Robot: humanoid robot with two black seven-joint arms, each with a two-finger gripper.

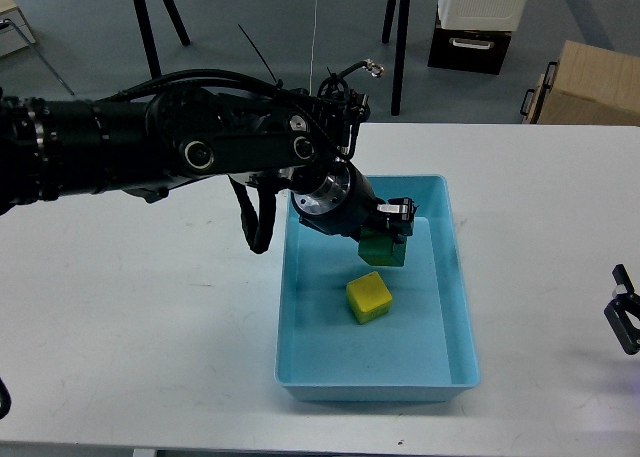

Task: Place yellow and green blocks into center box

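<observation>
A light blue box [462, 307] sits on the white table. A yellow block [369, 297] lies on the box floor near its middle. My left gripper [387, 233] reaches in from the left and is shut on a green block [380, 249], holding it above the box floor, just up and right of the yellow block. My right gripper [625, 320] shows only partly at the right edge, well above the table, away from the box; its jaws cannot be told apart.
A wooden cabinet [585, 82] stands beyond the table at the back right. A white and black cabinet [478, 22] and black stand legs [400, 47] are on the floor behind.
</observation>
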